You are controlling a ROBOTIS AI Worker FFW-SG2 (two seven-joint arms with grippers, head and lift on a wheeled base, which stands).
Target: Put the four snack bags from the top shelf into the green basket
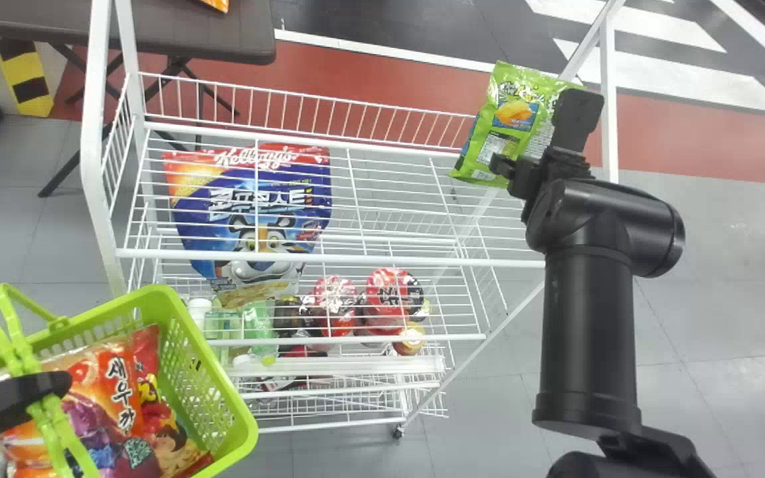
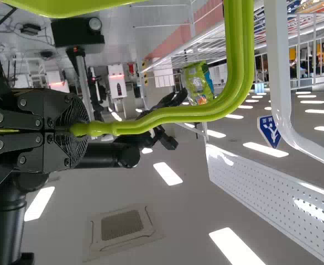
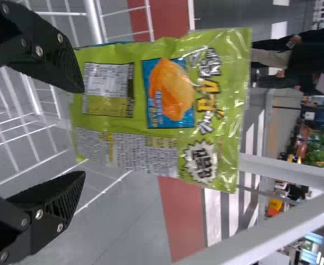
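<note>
A black right gripper (image 1: pixel 536 131), its two fingers spread apart, is at a shiny green plastic snack bag (image 1: pixel 512 123) at the white wire shelf's (image 1: pixel 399 199) far right corner. The black left gripper (image 1: pixel 57 384) pinches the handle of a lime-green plastic basket (image 1: pixel 213 372) holding colourful snack bags (image 1: pixel 117 392).

Head view looks down on the rack (image 1: pixel 356 259) both wrist views share.
</note>
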